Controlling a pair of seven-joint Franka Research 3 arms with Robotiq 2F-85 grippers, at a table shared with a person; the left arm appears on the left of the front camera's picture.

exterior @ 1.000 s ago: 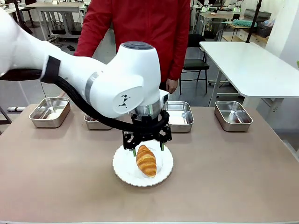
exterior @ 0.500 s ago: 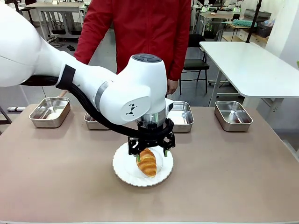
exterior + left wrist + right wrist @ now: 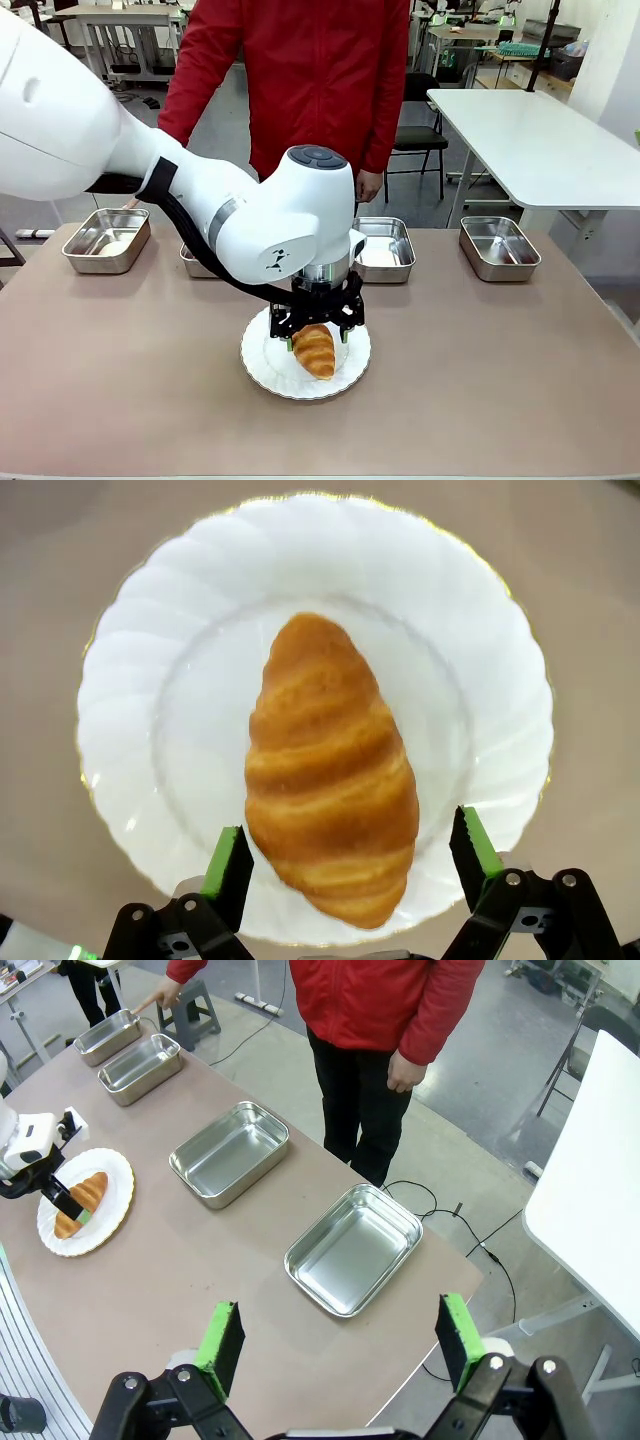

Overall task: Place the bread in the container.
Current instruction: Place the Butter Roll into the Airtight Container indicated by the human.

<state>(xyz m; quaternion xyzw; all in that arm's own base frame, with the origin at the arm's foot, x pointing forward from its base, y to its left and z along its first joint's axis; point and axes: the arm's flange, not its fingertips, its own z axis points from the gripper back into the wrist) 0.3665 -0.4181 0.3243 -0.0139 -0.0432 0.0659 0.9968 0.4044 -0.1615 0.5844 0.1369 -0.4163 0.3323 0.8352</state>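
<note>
Grasp step: the left gripper straddles the golden-brown ridged croissant on the round white fluted plate, jaws wide, green pads not clamped. Next it must close and lift toward a shallow stainless-steel tray. The right wrist view adds four such trays in a row, and the right gripper, also gaping.

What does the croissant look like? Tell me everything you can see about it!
The croissant is golden-brown and a little shiny, with ridged bands across its crust and a taper at both ends. It looks whole and lies flat near the middle of a round white plate with a scalloped rim. The left tool stands open around one end, a green pad on each side, not squeezing it yet.
</note>
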